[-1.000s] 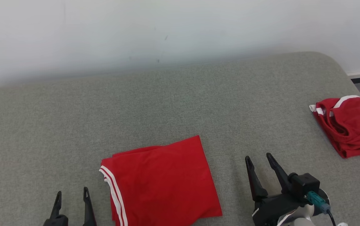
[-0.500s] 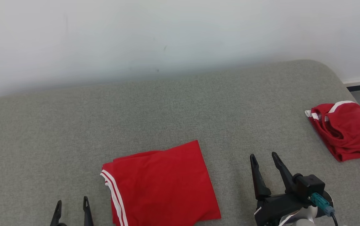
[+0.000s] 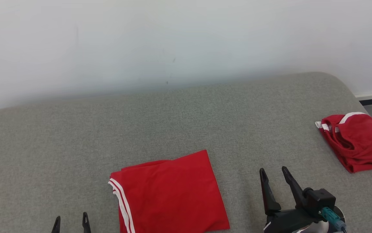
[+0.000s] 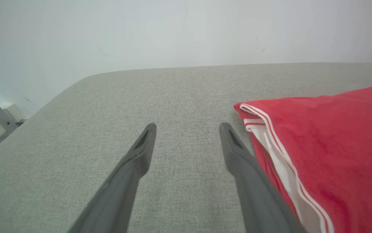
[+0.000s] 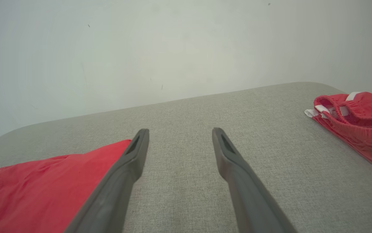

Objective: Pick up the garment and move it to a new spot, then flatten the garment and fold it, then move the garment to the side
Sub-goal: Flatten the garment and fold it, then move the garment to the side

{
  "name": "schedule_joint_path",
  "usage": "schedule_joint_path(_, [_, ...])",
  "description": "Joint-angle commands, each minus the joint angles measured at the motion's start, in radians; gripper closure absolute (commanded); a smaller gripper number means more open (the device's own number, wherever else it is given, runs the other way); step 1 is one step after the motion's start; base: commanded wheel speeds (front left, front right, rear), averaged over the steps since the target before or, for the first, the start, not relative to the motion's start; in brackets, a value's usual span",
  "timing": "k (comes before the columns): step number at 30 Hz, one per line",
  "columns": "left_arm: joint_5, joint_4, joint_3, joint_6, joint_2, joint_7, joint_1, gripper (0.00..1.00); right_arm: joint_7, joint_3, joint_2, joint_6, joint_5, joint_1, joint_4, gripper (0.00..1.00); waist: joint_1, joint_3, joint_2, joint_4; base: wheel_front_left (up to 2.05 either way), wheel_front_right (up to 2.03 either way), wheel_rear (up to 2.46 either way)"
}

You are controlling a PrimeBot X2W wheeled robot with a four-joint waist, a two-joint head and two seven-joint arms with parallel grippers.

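The left gripper [image 3: 71,217] has its jaws apart and holds nothing. The folded red garment [image 3: 169,194] lies flat on the grey padded surface [image 3: 173,123], just beside the right finger of this gripper, with its white-striped edge toward it. The right gripper [image 3: 273,170] also has its jaws apart and empty, and the garment lies near its left finger. A second red garment [image 3: 356,142], crumpled, lies well apart to the right of these jaws.

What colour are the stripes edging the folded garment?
White stripes, clearest in the left wrist view.
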Motion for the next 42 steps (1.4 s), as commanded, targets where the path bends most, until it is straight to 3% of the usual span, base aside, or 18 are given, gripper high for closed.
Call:
schedule_joint_path(1, [-0.001,0.004,0.005,-0.001,0.0,-0.003,0.014,0.0,0.001,0.003,0.003,-0.003,-0.008,0.018,0.003,0.0,0.0,-0.007,0.0,0.003,0.0,0.0,0.0])
schedule_joint_path(22, [0.006,0.015,0.051,-0.035,0.0,-0.003,0.006,0.0,0.001,0.032,0.004,-0.003,0.013,0.031,0.009,0.0,0.0,-0.001,0.0,0.024,0.0,0.0,0.0])
schedule_joint_path(42, [-0.032,0.001,-0.07,-0.008,0.0,-0.003,-0.081,0.0,0.001,0.14,-0.007,-0.003,0.059,-0.07,0.098,0.0,0.0,0.163,0.0,0.129,0.0,0.0,0.0])
